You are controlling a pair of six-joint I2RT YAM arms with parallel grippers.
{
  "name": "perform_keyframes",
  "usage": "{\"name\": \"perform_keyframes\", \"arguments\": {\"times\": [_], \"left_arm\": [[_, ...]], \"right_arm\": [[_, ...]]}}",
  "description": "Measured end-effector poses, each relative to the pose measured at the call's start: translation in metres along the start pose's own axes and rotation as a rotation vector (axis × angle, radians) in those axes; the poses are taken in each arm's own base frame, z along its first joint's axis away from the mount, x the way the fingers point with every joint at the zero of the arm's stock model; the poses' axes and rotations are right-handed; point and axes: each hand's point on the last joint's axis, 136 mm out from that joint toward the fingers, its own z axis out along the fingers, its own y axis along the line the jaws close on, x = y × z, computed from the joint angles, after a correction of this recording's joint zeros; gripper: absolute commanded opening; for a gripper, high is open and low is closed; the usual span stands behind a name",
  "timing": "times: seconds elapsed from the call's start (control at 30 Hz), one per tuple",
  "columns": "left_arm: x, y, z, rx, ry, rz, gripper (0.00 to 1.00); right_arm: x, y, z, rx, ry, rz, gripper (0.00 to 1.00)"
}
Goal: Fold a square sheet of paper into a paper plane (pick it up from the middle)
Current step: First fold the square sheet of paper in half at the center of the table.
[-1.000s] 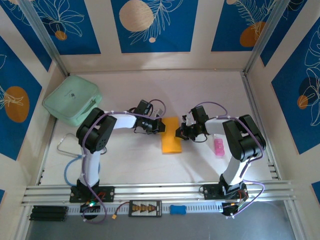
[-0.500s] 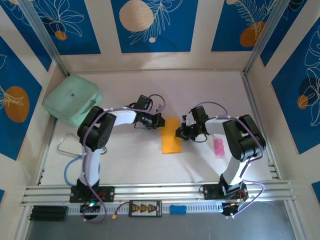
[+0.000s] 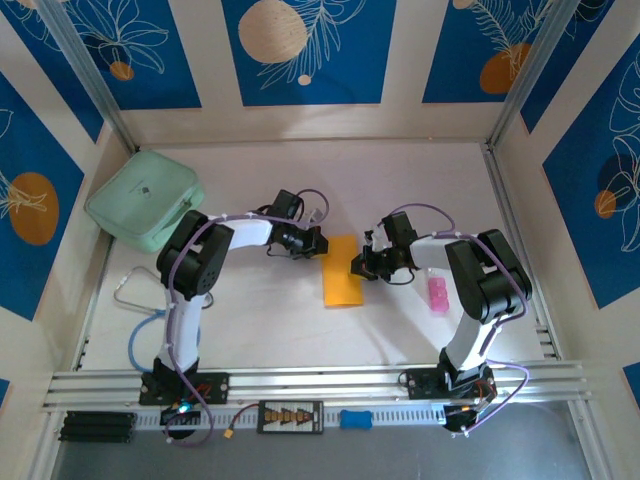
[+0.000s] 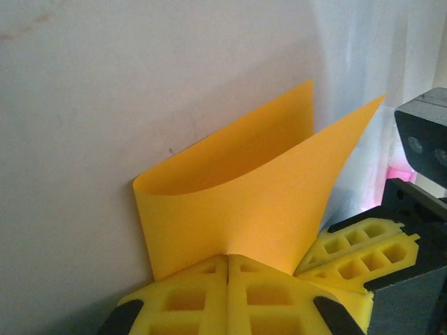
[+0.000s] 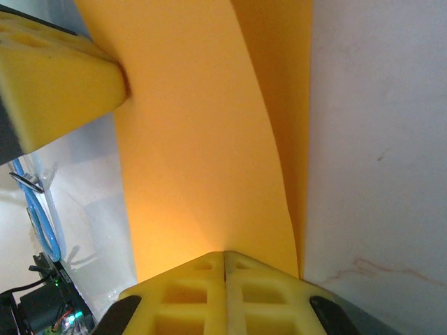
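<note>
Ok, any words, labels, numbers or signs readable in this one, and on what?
None can be read.
The mint-green case has a small centre mark, too small to read.
The black board: any print is too small to read.
The square sheet of paper is plain.

A pale table point(image 3: 400, 180) sits enclosed by cream walls bearing blue floral panels point(image 3: 308, 50).

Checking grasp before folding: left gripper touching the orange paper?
Touching. Left wrist view: left gripper is shut on the orange paper, which rises from the finger seam.
</note>
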Motion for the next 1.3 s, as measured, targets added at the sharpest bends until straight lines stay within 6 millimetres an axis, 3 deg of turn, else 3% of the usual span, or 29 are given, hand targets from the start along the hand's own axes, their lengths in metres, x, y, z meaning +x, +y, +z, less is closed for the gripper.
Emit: {"name": "perform_keyframes", "arguments": {"times": [0.17,0.37,0.8,1.3], "left_arm": [[-0.013,-0.009,0.000,0.006,-0.010,0.019,0.00],[-0.012,0.003,0.005,-0.020,0.002,0.004,0.00],[-0.017,0.006,0.004,-0.030,-0.006,-0.055,0.00],[-0.038,0.019,-0.007,-0.056,-0.076,-0.148,0.00]], "right_arm": [[0.000,0.000,0.000,0.000,0.000,0.000,0.00],[0.000,0.000,0.000,0.000,0.000,0.000,0.00],[-0.001,0.000,0.000,-0.002,-0.003,-0.002,0.00],[-0.001,0.001,0.000,-0.003,-0.004,-0.004,0.00]]}}
